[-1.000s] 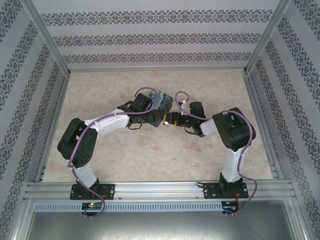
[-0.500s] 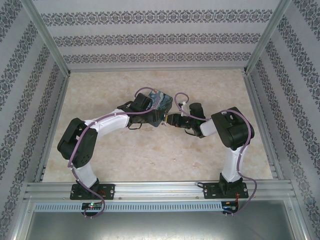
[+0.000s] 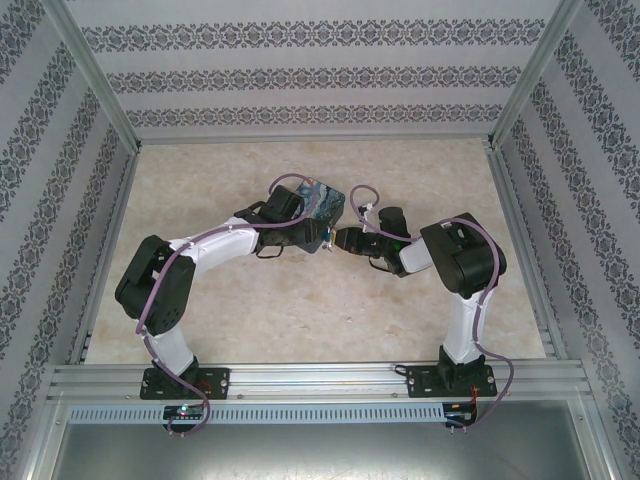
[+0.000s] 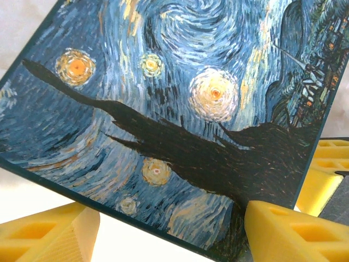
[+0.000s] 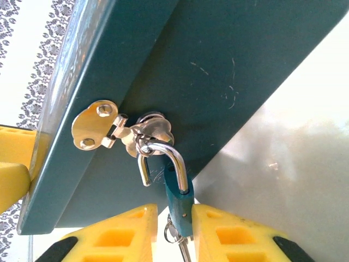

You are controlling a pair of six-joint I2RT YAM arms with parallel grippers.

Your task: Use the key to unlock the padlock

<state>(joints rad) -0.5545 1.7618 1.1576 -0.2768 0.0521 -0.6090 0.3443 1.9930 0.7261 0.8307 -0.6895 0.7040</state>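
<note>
Your left hand (image 4: 172,224) is resting part open on the night-sky box (image 4: 163,98), one finger on the painted lid, with the box flat on the worktop (image 5: 294,164); its contents are hidden. The padlock (image 5: 179,202) hangs from the hasp (image 5: 95,125) on the box's teal front, the short leg of its shackle out of the body. Your right hand (image 5: 175,210) is part open around the padlock's teal body, with the key (image 5: 184,252) just beneath.
</note>
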